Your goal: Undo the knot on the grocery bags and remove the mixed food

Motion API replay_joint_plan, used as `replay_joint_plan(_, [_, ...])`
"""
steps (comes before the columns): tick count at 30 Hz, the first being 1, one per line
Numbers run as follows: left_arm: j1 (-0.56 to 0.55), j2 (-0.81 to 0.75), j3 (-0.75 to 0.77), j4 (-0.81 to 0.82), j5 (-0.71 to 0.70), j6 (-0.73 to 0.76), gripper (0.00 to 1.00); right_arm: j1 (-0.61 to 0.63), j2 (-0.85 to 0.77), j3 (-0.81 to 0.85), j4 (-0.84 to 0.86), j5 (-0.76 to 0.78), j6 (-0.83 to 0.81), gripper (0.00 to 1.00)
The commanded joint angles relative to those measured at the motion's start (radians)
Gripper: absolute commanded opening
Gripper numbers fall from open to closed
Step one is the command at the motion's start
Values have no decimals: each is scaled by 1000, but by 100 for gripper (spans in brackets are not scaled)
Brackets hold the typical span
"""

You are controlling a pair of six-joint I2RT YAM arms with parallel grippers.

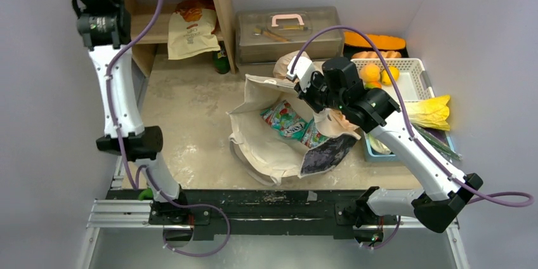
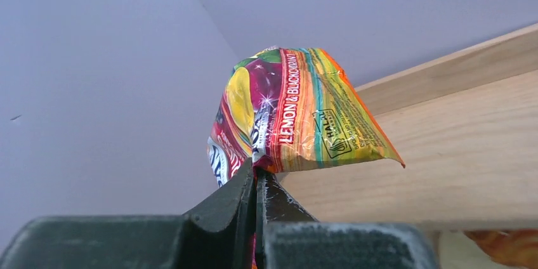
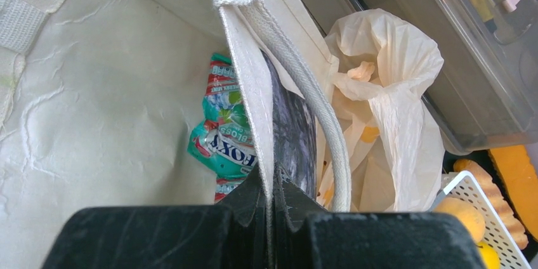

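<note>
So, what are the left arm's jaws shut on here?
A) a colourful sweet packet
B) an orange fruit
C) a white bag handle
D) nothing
A: the left wrist view shows the left jaws pinching the lower edge of the striped sweet packet.

Left fingers pinched together up high, right fingers likewise, lower.

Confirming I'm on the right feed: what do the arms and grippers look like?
The left arm and right arm have white links, black joints, and a purple cable looping along each. The left gripper and right gripper are black, with wedge-shaped fingers.
</note>
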Motion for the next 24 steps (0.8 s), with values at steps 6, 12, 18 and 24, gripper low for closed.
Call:
replay_joint_plan(6, [10,293,43,543,-199,403,0,0,5,8,23,-12,2,0])
replay_joint_plan(12, [15,399,42,584,-211,483,0,-1,0,-2,-4,-7,-8,0])
replay_joint_plan(18, [24,414,1,586,-195,486,7,0,18,11,-13,-14,-7,0])
replay_joint_plan(24, [38,297,-68,541,-171,296,34,-1,29,20,-11,-15,-5,0])
